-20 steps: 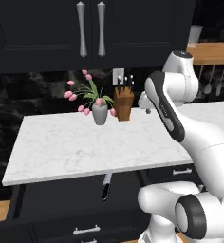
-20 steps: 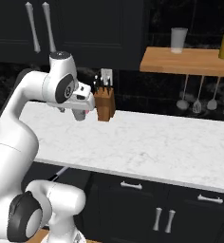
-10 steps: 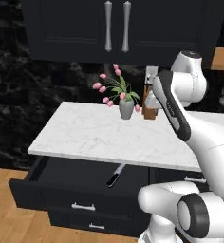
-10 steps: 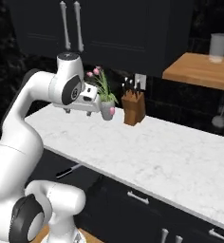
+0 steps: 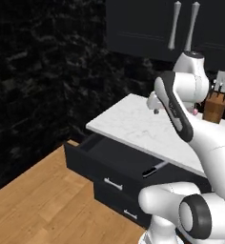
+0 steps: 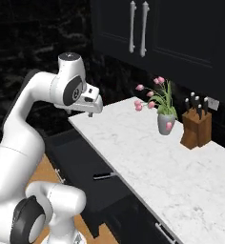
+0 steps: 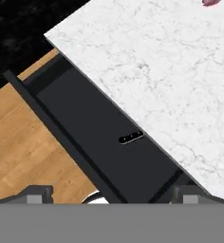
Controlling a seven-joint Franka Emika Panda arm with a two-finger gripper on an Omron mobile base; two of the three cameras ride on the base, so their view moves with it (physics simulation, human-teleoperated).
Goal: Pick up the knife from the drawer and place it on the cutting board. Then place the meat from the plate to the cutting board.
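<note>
Turning left by the worktop (image 6: 148, 157) | drawer (image 5: 109, 164) now open below, knife (image 7: 131, 137) at 12 o'clock of pincer (image 6: 91, 112) | pincer wide open, empty | next: descend.

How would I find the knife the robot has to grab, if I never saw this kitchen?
Find the white marble counter, then the open black drawer under its edge. The knife lies there, black handle showing, alone, unlike those standing in the wooden knife block by the flowers.
</note>
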